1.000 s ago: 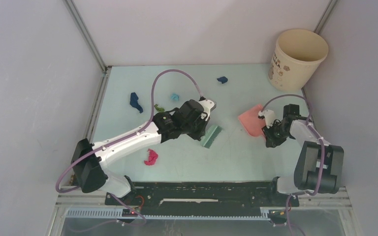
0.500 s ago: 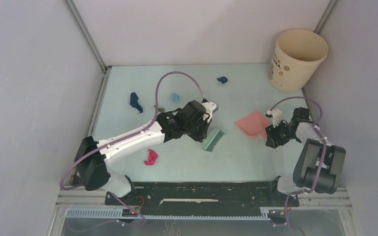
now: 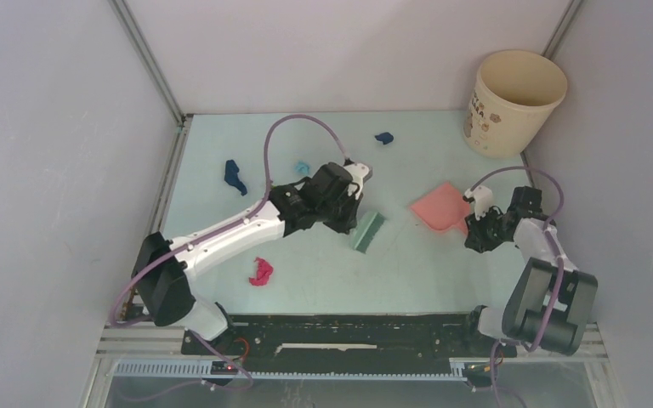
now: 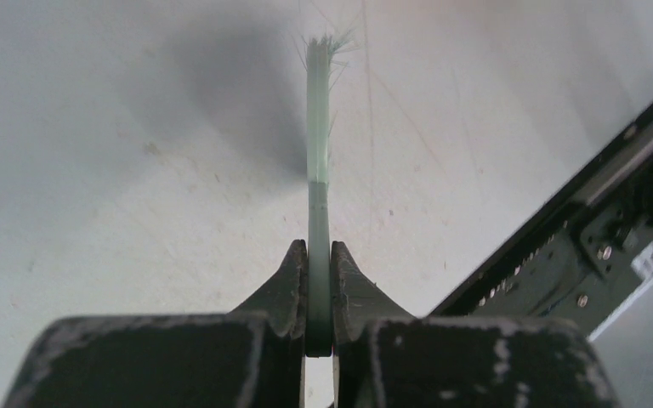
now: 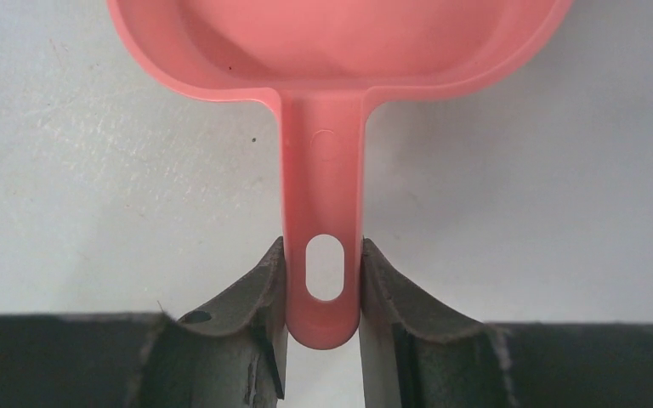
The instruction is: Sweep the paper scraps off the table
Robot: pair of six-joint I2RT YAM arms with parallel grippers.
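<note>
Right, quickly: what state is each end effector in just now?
Left end effector: closed, holding the green brush.
Right end effector: closed, holding the pink dustpan by its handle.

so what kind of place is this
Probably a robot lab test cell: grey panel walls box in the table, a left arm and right arm are bolted at its black rail, and the paper scraps look staged.

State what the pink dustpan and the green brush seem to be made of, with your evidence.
Dustpan: likely moulded plastic, smooth with a soft sheen, one-piece handle with hang-hole. Brush: probably plastic body, matte; fine frayed bristles at its tip, fibre unclear.
</note>
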